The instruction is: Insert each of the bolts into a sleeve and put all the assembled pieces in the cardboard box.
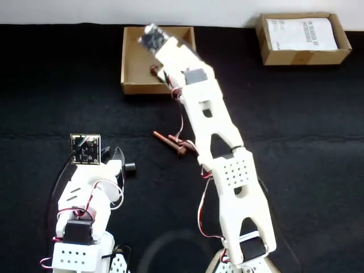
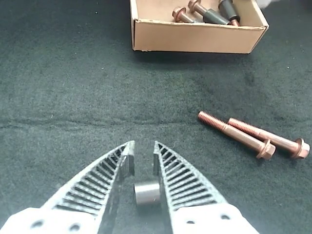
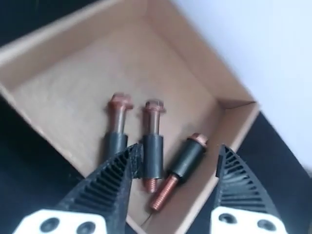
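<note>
Now the left gripper point(image 2: 143, 148) is hovering above a grey sleeve point(image 2: 147, 192) with narrow jaws, two bare bolts point(image 2: 233, 133) lying nearby; the right gripper point(image 3: 180, 146) is hovering wide-jawed over the cardboard box point(image 3: 73, 73) holding three sleeved bolts point(image 3: 152, 156).

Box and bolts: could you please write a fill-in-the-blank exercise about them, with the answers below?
The box holds ___ assembled pieces.
On the table lie ___ bare bolts.
The left gripper has a ___ below its fingers.
The right gripper, over the box, has its jaws ___.
Answers: three; two; sleeve; open.
</note>
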Action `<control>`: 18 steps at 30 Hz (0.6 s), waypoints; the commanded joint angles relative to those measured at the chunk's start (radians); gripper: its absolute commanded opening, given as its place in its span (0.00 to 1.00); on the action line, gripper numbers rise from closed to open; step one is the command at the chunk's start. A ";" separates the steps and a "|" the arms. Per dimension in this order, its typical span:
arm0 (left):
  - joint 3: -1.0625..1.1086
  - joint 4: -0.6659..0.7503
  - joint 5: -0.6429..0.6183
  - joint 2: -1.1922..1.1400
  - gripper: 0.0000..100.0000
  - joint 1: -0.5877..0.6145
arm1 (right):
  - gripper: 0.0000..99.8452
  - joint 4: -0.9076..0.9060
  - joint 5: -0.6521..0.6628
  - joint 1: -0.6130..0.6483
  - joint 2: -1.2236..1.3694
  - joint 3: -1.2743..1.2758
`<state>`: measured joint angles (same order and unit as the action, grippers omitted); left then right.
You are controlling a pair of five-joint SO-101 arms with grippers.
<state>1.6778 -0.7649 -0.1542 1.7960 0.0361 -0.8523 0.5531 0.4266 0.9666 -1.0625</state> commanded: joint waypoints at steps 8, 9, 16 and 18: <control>0.018 -0.003 -0.009 0.008 0.09 0.050 | 0.22 -0.588 -0.391 0.073 -0.025 -0.647; 0.018 -0.002 -0.009 0.008 0.09 0.068 | 0.22 -0.634 -0.410 0.087 -0.025 -0.690; 0.018 0.003 -0.008 0.013 0.09 0.272 | 0.22 -0.862 -0.500 0.208 -0.105 -0.694; 0.018 0.017 -0.008 0.013 0.09 0.367 | 0.22 -0.911 -0.503 0.243 -0.105 -0.694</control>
<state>1.6778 -0.7664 -0.1603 1.7975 0.2816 -1.7008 0.0667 0.6214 0.9528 -1.6456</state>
